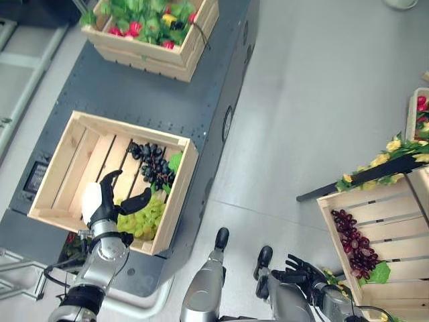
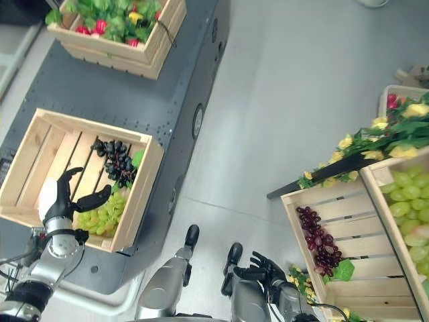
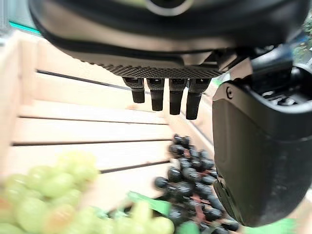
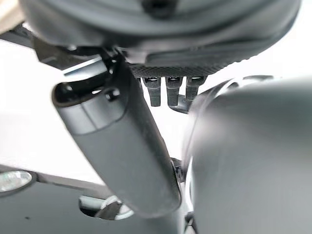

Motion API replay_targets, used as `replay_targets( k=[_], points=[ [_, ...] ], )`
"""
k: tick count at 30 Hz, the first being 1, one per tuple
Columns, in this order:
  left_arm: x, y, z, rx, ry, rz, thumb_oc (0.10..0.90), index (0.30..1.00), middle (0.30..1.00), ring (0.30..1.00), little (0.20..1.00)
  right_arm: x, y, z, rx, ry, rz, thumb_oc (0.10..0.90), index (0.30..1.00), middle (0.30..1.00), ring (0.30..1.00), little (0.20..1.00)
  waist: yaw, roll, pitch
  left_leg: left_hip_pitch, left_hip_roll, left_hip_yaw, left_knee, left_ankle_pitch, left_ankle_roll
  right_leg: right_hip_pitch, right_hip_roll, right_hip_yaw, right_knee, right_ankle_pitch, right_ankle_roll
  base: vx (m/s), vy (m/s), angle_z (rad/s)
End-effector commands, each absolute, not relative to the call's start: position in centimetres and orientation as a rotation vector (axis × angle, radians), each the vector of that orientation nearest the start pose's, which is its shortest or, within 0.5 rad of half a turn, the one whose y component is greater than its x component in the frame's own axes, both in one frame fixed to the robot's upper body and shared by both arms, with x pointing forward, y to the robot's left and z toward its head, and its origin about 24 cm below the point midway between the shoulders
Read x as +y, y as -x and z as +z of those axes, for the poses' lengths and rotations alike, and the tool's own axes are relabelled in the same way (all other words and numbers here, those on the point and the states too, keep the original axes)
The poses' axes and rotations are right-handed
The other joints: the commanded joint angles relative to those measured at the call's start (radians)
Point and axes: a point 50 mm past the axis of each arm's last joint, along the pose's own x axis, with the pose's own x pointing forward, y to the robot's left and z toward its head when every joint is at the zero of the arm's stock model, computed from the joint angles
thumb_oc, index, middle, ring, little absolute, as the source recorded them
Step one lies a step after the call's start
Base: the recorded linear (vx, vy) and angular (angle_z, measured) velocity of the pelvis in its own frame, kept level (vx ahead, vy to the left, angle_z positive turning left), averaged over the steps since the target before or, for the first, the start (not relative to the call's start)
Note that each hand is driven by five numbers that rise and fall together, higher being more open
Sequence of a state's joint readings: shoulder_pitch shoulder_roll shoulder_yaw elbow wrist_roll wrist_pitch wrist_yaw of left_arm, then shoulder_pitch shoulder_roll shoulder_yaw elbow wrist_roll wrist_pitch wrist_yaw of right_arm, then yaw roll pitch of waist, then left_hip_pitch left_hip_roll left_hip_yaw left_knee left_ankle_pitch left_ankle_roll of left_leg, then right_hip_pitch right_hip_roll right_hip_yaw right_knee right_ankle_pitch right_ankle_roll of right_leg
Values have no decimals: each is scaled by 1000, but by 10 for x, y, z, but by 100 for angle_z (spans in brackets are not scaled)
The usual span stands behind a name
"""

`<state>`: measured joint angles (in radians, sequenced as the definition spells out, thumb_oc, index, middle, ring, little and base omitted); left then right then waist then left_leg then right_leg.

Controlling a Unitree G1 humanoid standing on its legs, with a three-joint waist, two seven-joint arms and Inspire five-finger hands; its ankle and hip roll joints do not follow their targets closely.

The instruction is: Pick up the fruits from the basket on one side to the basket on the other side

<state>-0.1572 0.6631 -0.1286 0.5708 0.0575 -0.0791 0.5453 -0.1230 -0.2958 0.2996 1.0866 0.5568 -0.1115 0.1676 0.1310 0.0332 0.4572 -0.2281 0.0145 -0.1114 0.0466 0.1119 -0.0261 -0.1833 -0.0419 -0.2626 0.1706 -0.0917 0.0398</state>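
Green grapes (image 1: 142,218) sit heaped in the near right corner of the left crate (image 1: 64,164), a dark bunch (image 1: 153,165) just beyond them against the right wall. Over on the right, a red bunch (image 1: 354,243) lies on the slats of the other crate (image 1: 395,268).

It looks like a robot test room: a smooth grey floor (image 1: 322,100), a dark metal bench (image 1: 154,94), and wooden crates (image 1: 67,168) of pretend fruit.

Grey floor (image 1: 322,100), dark metal platform (image 1: 134,94) w/ rivets
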Motion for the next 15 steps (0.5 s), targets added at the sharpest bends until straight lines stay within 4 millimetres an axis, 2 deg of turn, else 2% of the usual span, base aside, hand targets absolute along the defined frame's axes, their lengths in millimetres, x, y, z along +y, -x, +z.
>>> replay_targets(
  k=[1,6,8,10,15],
  points=[
    [366,-252,80,16,-903,757,800,900,900,900,900,-213,-171,-123,792,-109,75,800,900,900,900,900,-7,-34,-11,-107,-91,39,144,-77,32,-96,25,17,114,-13,-44,-30,22,4],
    [378,-250,91,34,-1004,772,800,900,900,900,900,-214,-182,-112,713,-109,58,800,900,900,900,900,-11,-43,42,-171,-92,57,200,-84,33,-157,31,26,184,-33,-51,-46,42,4],
    [387,-248,101,39,-1051,787,800,900,900,900,900,-217,-186,-107,682,-102,61,800,900,900,900,900,-16,-47,62,-199,-89,67,221,-88,36,-194,32,31,218,-39,-53,-58,43,0],
    [396,-247,110,60,-1184,784,800,900,900,900,900,-221,-186,-105,673,-102,50,800,900,900,900,900,-20,-47,63,-228,-87,75,240,-92,35,-221,32,32,234,-41,-52,-25,33,-2],
    [407,-246,122,91,-1277,756,800,900,900,900,900,-226,-190,-102,666,-106,54,800,900,900,900,900,-26,-45,63,-274,-82,87,269,-101,32,-259,31,38,251,-45,-50,5,15,2]
  ],
)
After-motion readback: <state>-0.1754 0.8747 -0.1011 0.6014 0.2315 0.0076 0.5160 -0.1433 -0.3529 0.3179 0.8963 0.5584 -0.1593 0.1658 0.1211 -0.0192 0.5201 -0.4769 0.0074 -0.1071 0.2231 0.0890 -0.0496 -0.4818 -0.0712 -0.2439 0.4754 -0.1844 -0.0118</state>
